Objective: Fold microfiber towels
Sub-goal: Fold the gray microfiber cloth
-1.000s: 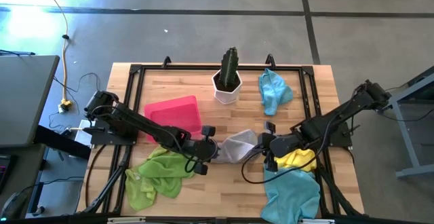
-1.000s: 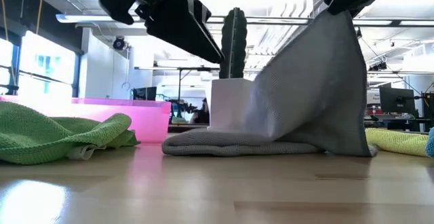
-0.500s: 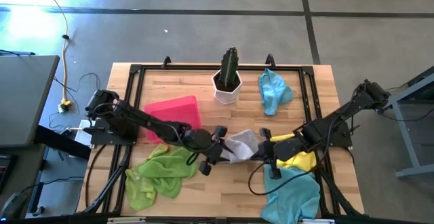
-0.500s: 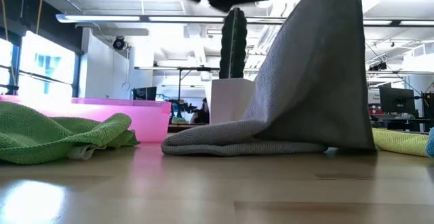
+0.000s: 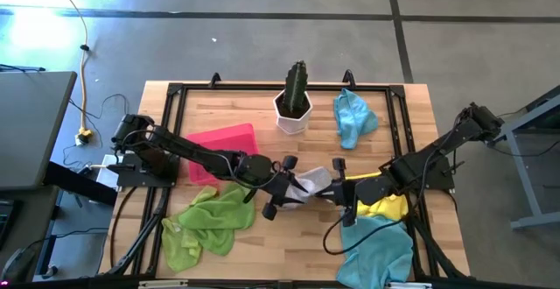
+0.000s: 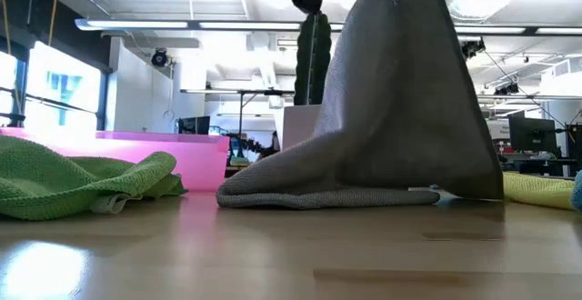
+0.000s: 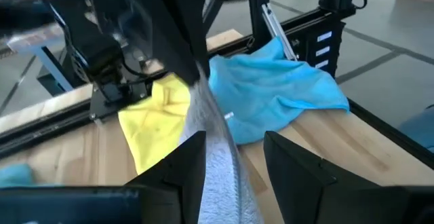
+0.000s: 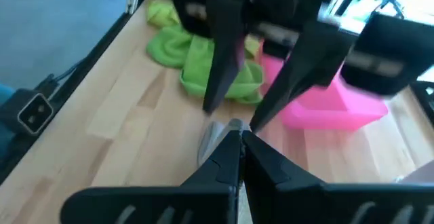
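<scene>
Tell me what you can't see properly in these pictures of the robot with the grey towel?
- Low view: the top of the grey towel runs off the upper edge, so what holds it is cut off.
- High view: the middle of the grey towel is hidden by both arms.
- Left wrist view: part of the yellow towel is covered by the grey one.
- Right wrist view: the pink tray sits partly behind the blurred left arm.

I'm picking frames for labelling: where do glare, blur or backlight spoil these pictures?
High view: window glare washes out the floor's top-left corner. Low view: bright ceiling lights backlight the draped grey microfiber towel, with sheen on the wooden table. Right wrist view: the left arm's fingers are motion-blurred. Left wrist view: the background is soft.
</scene>
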{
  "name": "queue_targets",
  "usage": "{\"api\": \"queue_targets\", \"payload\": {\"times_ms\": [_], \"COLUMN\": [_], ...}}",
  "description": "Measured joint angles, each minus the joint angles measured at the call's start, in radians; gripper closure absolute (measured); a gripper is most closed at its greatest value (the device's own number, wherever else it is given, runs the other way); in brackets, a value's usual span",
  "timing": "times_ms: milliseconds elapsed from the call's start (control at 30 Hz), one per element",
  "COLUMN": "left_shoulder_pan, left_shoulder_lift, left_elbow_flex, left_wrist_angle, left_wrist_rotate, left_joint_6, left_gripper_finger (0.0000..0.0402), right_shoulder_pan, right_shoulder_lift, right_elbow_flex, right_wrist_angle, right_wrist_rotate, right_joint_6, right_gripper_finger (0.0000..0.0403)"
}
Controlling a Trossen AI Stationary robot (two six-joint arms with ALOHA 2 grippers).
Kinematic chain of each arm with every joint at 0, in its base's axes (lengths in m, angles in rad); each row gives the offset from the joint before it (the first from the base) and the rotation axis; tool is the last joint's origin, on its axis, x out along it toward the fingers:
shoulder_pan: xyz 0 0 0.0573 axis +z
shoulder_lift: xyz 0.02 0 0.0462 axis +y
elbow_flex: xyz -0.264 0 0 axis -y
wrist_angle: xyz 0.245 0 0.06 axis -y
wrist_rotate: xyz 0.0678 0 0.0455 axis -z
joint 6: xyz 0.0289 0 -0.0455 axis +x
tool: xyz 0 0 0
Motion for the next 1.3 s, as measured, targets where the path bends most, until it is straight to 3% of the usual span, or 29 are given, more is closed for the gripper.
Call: {"api": "queue_targets", "payload": {"times_ms": [300,567,767,1133,1300], "left_shoulder_pan": [0.004,-0.01,-0.031,-0.036,-0.037], "left_shoulder_lift": [0.048,0.063,0.063,0.071,0.07], "left_elbow_flex": [0.0,-0.001,-0.001,-0.001,-0.001], "left_wrist_angle": [-0.094,-0.385,-0.475,-0.623,-0.655], "left_wrist_rotate": [0.07,0.114,0.138,-0.012,-0.019], "left_joint_6": [-0.095,-0.094,-0.139,-0.183,-0.197], "left_gripper_finger": [0.0261,0.0261,0.0261,0.0261,0.0261], "right_shoulder_pan": [0.001,0.0,0.001,0.015,0.016], "right_shoulder_lift": [0.0,0.0,0.0,-0.003,-0.011], "right_elbow_flex": [0.0,0.0,0.0,0.0,0.0], "right_wrist_angle": [0.021,0.007,-0.009,-0.039,-0.086], "right_wrist_rotate": [0.079,0.097,0.114,0.118,0.161], "right_joint_6": [-0.013,-0.02,-0.019,-0.012,0.05], "right_gripper_finger": [0.0403,0.0403,0.0403,0.0403,0.0403]}}
